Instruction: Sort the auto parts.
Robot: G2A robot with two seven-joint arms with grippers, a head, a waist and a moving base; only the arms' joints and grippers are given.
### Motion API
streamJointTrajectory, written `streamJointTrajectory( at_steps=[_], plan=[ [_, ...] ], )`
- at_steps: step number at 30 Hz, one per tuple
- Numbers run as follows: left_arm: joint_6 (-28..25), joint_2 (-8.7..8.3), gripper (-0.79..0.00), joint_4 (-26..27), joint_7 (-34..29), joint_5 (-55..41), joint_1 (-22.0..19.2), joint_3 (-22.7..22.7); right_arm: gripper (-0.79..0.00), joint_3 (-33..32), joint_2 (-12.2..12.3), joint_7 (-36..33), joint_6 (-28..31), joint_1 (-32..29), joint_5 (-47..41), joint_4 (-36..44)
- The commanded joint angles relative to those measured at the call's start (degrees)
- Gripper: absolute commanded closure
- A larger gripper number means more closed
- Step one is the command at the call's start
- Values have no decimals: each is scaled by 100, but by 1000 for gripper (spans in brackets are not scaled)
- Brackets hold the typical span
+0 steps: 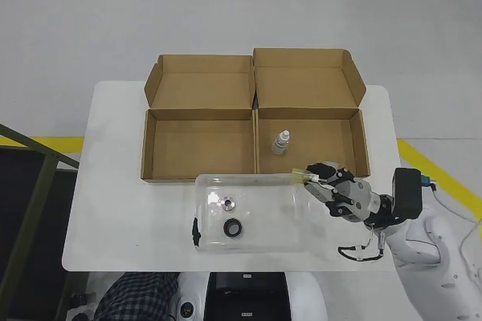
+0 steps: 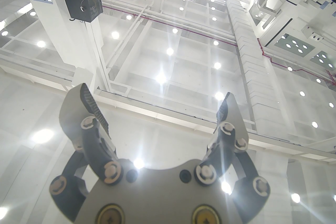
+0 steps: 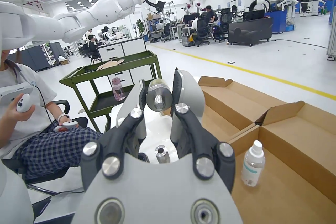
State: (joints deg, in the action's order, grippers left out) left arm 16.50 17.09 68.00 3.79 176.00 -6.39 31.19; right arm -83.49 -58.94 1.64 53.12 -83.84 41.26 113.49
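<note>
My right gripper point(image 3: 158, 97) is shut on a silver metal cylinder point(image 3: 158, 98) with a threaded stub at its end. From above, the right gripper point(image 1: 315, 178) hovers over the right end of a clear plastic bin point(image 1: 305, 237), close to the front wall of the right cardboard box point(image 1: 337, 156). In the bin lie a small metal cylinder point(image 1: 226, 203) and a black ring point(image 1: 234, 229). A small white bottle point(image 1: 281, 142) stands in the right box, also seen as the bottle point(image 3: 252, 163). My left gripper point(image 2: 157, 107) is open, raised and pointing at the ceiling, with nothing between its fingers.
Two open cardboard boxes sit side by side at the table's back; the left box point(image 1: 199, 148) holds nothing. A green cart point(image 3: 110, 78) stands off the table's left side. A small black part point(image 1: 196, 233) lies at the bin's left edge.
</note>
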Motion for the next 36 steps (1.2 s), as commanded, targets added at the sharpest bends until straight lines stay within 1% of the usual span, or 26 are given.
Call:
streamJointTrajectory(
  at_steps=[1, 12, 17, 22, 25, 27, 30, 36],
  plan=[
    [0, 0, -785, 0, 0, 0, 0, 0, 0, -8, -2, 1, 0, -13, 4, 13],
    [0, 0, -785, 0, 0, 0, 0, 0, 0, 1, -13, -89, -70, -15, -4, 19],
    [0, 0, -785, 0, 0, 0, 0, 0, 0, 43, -26, -191, -308, 38, 117, -75],
    [0, 0, -785, 0, 0, 0, 0, 0, 0, 55, -41, -353, -775, 67, 364, -271],
    [0, 0, -785, 0, 0, 0, 0, 0, 0, 63, -53, -486, -1161, 130, 602, -429],
    [0, 0, -785, 0, 0, 0, 0, 0, 0, 108, -60, -711, -1484, 181, 773, -546],
    [0, 0, -785, 0, 0, 0, 0, 0, 0, 253, -80, -993, -1764, 365, 787, -762],
    [0, 0, -785, 0, 0, 0, 0, 0, 0, 545, -129, -1459, -2480, 768, 1246, -1043]
  ],
)
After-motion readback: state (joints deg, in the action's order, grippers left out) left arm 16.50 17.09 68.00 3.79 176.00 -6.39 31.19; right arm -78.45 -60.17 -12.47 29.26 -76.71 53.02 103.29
